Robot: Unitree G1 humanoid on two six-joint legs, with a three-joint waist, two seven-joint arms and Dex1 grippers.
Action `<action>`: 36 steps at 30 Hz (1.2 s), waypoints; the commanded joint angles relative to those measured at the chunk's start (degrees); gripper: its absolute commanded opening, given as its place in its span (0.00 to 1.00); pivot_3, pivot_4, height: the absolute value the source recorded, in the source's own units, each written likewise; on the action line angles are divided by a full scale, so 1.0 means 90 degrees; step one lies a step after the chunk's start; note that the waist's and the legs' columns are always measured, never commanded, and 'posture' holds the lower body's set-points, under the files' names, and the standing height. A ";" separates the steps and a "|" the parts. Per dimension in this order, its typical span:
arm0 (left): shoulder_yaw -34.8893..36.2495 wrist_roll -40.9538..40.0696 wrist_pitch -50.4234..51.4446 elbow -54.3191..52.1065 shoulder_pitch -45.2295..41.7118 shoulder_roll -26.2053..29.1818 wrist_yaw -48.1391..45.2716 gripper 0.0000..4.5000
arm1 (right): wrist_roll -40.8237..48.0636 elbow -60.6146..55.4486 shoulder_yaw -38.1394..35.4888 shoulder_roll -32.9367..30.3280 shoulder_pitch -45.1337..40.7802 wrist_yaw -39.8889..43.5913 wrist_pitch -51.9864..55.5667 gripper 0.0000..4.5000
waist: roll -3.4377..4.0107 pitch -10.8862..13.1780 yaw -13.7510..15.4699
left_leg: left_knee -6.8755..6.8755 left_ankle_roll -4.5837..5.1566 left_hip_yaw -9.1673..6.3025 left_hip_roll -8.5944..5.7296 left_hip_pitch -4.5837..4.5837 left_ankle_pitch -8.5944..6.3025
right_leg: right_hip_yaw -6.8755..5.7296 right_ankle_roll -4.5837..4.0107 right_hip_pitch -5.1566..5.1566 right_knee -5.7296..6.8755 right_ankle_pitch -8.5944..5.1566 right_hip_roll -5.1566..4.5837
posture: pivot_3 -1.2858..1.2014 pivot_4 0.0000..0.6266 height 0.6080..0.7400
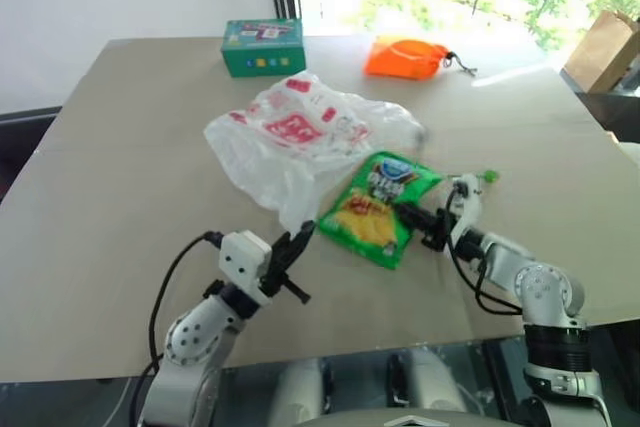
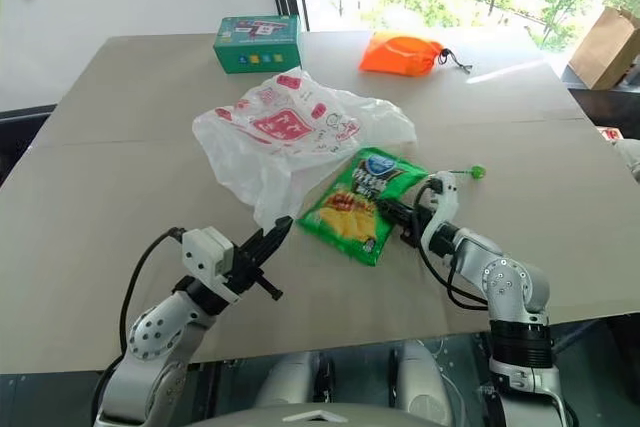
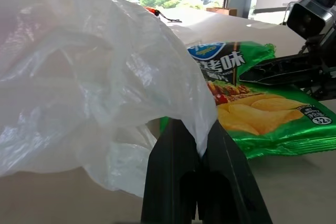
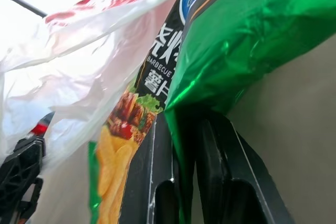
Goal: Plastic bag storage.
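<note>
One plastic bag (image 1: 300, 132), lengthwise toward left gripper (image 1: 297, 247).

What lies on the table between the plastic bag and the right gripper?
The green chip packet lies between the plastic bag and the right gripper, which pinches its edge; the right eye view shows it.

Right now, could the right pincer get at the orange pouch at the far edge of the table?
Probably not as things stand. The right pincer is shut on the chip packet, and the orange pouch lies far across the table, beyond the plastic bag.
</note>
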 commanded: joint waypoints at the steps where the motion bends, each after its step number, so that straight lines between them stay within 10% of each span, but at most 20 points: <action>1: 0.0013 0.0024 -0.0262 -0.0075 -0.0009 0.0084 -0.0124 0.00 | -0.0139 0.0394 0.0192 0.0313 -0.0537 0.0008 -0.0176 0.12 | 0.0007 0.0004 0.0017 | -0.0001 0.0000 -0.0001 0.0000 -0.0001 0.0000 | -0.0001 0.0000 -0.0002 0.0000 0.0000 0.0001 | 0.52 0.24 1.00; 27: -0.0297 -0.0124 -0.0818 0.1240 -0.1515 0.0822 -0.1844 0.00 | 0.1220 0.2790 -0.2016 0.2035 -0.3080 -0.0565 -0.1422 0.12 | 0.0040 0.0026 0.0062 | 0.0000 -0.0025 0.0003 -0.0012 -0.0035 0.0014 | -0.0043 0.0002 -0.0026 -0.0004 0.0000 -0.0014 | 0.52 0.24 1.00; 36: -0.1000 -0.0772 -0.0114 0.1479 -0.2751 0.0709 -0.2927 0.00 | 0.0496 0.3459 -0.1094 0.2297 -0.3173 -0.0406 -0.1614 0.12 | 0.0043 0.0027 -0.0081 | -0.0007 -0.0026 0.0007 -0.0016 -0.0043 0.0015 | -0.0041 0.0004 -0.0033 -0.0006 0.0000 -0.0009 | 0.52 0.24 1.00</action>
